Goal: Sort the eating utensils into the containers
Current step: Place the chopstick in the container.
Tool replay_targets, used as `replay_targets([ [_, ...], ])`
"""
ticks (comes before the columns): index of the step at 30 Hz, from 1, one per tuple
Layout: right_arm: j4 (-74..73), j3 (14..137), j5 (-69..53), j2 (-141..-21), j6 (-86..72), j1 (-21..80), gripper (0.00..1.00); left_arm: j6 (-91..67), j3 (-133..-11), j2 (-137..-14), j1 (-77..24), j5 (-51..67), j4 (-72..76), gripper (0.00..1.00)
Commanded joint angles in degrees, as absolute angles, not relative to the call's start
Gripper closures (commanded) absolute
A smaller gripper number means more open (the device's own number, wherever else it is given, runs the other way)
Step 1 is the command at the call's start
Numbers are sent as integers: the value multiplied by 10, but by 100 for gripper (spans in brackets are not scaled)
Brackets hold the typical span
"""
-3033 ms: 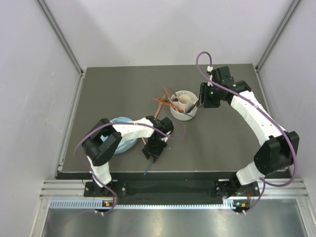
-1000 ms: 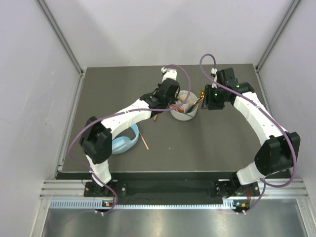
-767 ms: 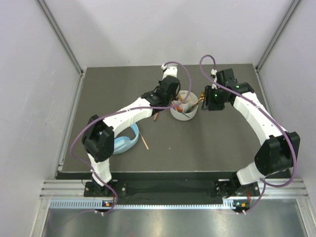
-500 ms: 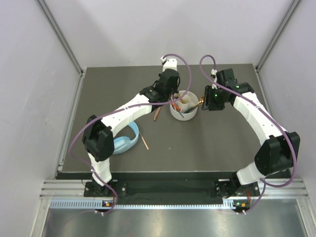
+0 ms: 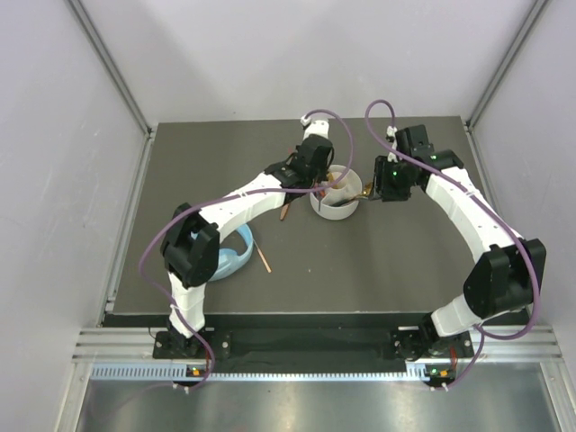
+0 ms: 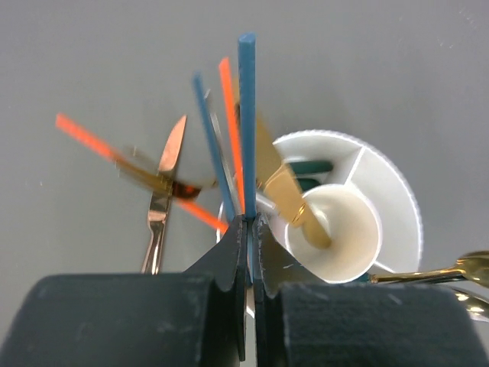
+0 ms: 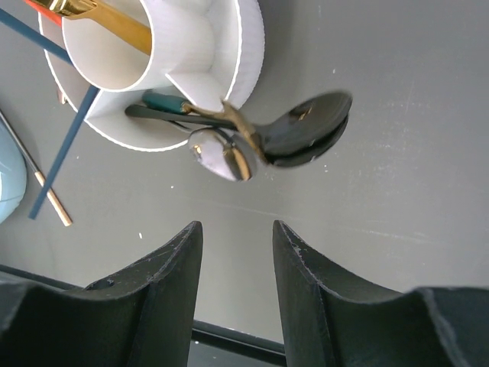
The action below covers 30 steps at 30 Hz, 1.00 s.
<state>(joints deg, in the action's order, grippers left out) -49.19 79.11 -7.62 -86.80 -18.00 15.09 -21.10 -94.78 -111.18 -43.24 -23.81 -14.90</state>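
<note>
Two tools work at the white divided holder [image 5: 335, 213], which stands toward the far edge of the tabletop [image 5: 405, 261], a little right of its middle. My left tool [image 6: 248, 223] is clenched on a dark teal chopstick [image 6: 246, 107]: a thin, straight, square-ended stick pinched near one end between the black fingers [image 6: 229, 260] and running straight away from them. From above, the left tool [image 5: 319, 184] hangs over the holder's left rim.

Beside the held stick a second teal chopstick [image 6: 210, 149] and an orange chopstick [image 6: 231, 134] lean out of the holder [image 6: 393, 195], fanned apart. A gold handle [image 6: 294, 202] stands slanted in the round centre cup. A copper knife [image 6: 162, 195] lies on the tabletop just left of the holder.

My right tool [image 7: 235, 229] is released, its jaws apart with nothing between them, hovering just right of the holder [image 7: 248, 46]. Below it a gold spoon [image 7: 309, 138] and a silver spoon [image 7: 221, 160] stick out past the rim from an outer compartment.

Light blue headphones [image 5: 236, 256] sit near the left edge, with one more chopstick [image 5: 262, 254] flat just beside them.
</note>
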Motion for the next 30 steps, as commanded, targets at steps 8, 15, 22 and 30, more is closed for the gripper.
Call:
replay_targets([
  [8, -477, 809, -78, -880, -176, 140, 57, -224, -902, -1139, -431, -249, -124, 81],
  [15, -476, 809, -81, -882, -175, 140, 58, -220, -919, -1135, -428, -258, -133, 60],
  [22, -468, 809, -79, -885, -173, 140, 57, -207, -935, -1093, -399, -265, -128, 52],
  [30, -469, 838, -71, -872, -164, 138, 57, -199, -1006, -1067, -360, -259, -165, 50],
])
